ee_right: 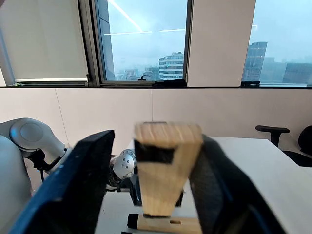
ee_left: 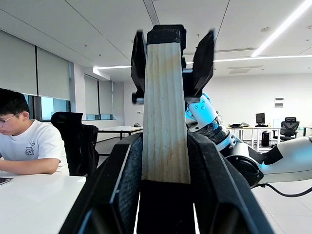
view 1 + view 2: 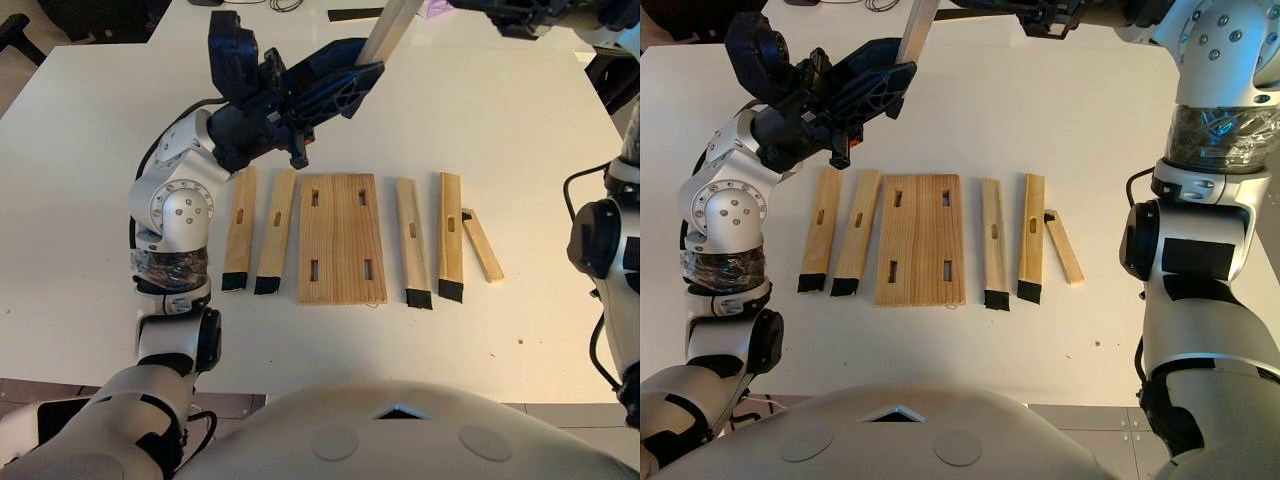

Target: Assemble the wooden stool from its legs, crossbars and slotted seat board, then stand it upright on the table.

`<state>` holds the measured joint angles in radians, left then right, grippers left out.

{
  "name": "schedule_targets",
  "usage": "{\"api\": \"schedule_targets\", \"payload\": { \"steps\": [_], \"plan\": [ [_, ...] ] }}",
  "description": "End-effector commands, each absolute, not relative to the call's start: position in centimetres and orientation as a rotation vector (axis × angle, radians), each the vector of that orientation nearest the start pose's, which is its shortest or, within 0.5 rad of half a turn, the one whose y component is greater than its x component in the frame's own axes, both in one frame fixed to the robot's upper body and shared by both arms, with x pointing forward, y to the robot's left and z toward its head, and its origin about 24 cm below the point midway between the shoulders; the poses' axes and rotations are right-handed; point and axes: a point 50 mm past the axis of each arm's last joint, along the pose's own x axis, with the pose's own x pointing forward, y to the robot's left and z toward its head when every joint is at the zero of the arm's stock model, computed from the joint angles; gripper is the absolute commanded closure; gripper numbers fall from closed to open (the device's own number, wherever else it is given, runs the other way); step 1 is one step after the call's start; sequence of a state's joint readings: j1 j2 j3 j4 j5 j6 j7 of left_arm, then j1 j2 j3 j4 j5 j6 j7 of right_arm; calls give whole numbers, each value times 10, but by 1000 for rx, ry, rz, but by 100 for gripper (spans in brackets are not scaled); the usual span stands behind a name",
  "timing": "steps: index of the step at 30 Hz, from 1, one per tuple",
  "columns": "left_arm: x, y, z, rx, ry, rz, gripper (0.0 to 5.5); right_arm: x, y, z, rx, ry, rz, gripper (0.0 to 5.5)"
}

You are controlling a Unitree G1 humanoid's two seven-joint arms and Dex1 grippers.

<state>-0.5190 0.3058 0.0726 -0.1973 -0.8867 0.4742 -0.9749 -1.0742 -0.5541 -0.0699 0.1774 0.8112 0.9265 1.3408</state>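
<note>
Stool parts are laid out in a row on the white table (image 3: 80,200), with a wide stretch of tabletop between the row and the far edge and more off to the left, while the near edge sits closer to the black leg tips. Seat board (image 3: 340,235) lies flat in the middle, its four slots facing up. It has a pair of legs (image 3: 240,228) just to its left and another pair of legs (image 3: 450,235) just to its right, all lying roughly parallel. One bar (image 3: 388,28) is up in the air over the far part of the table, tilted. The left claw (image 3: 365,65) is pinching its lower end tight. The right claw (image 1: 163,141) straddles the upper end with fingers spread and a gap on one side. A short stick (image 3: 482,245) lies angled against the rightmost leg.
</note>
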Motion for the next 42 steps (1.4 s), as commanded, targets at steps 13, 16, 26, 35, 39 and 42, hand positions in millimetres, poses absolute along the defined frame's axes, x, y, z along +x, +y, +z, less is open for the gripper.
{"api": "schedule_targets", "payload": {
  "steps": [13, 16, 26, 35, 39, 42],
  "plan": [
    [271, 121, 201, -262, -333, -1370, 420, 303, -140, 298, 142, -61, 1673, 422],
    [274, 122, 200, -282, -324, -1351, 384, 304, -141, 293, 136, -61, 1651, 422],
    [276, 135, 187, -274, -271, -1277, 251, 316, -165, 271, -22, -55, 1463, 422],
    [291, 170, 171, -505, -381, -720, 251, 293, -188, 199, -231, 156, 1437, 422],
    [291, 177, 160, -660, -399, -459, 251, 279, -200, 177, -283, 234, 1440, 422],
    [289, 178, 154, -695, -393, -370, 251, 278, -209, 170, -302, 252, 1425, 422]
  ]
}}
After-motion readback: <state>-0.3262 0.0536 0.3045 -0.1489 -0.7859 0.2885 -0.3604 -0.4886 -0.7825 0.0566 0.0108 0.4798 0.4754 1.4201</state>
